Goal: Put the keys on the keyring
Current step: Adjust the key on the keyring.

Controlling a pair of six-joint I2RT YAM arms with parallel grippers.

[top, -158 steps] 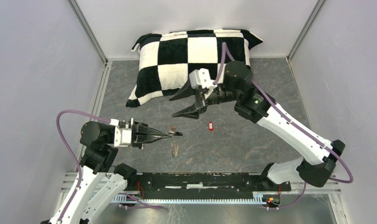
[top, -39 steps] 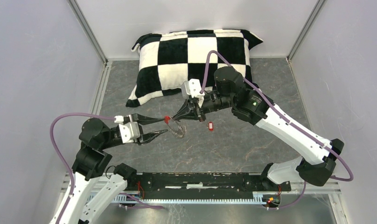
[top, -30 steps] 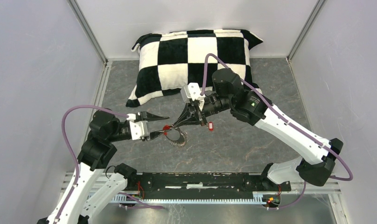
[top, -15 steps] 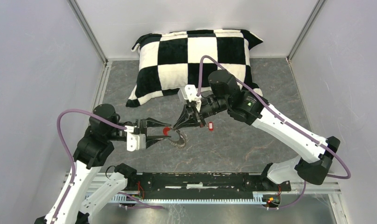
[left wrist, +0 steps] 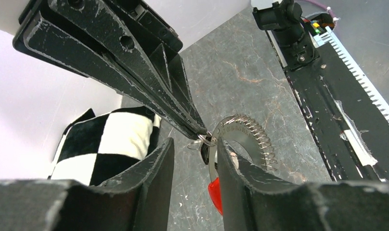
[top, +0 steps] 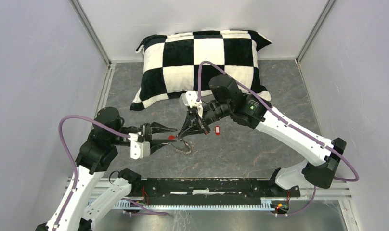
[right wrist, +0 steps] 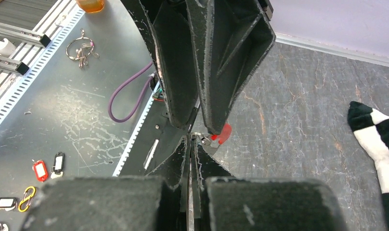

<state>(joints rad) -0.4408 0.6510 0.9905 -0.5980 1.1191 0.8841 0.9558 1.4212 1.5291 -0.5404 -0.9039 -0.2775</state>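
We see the keyring (left wrist: 252,127), a silvery coiled wire loop with one short red section, hanging curved from the right tool above the table's middle. The red-headed key (top: 217,129) lies flat just right of it, apart.

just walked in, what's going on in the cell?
Both arms meet mid-table at the keyring. The right tool is shut, its tip pinching the ring's top end, and the coil hangs below it. The left tool has its jaws apart next to the red section; I can't tell whether it touches. The red-headed key lies on the table beside the right tool, not yet threaded. I can't pick out the other key.
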